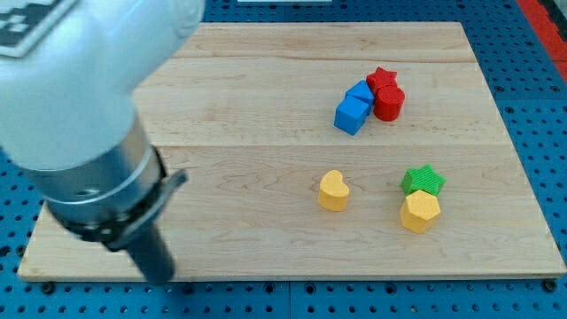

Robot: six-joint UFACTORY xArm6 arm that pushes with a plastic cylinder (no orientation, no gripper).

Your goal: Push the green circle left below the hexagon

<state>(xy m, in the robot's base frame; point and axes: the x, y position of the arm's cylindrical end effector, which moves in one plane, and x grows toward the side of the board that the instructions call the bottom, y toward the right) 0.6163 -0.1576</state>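
While tip (159, 276) sits bottom-left: two red blocks (386, 93), two blue (355, 107), two yellow (420, 213), one green star (423, 180).

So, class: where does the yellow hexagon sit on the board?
The yellow hexagon sits at the camera view's lower right, touching the green star just above it, with the yellow heart to its left.

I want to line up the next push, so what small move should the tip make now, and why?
Probably slide my tip toward the view's right. It sits at the board's lower left, far from every block. The only green block looks star-shaped and touches the yellow hexagon from above; no green circle shows.
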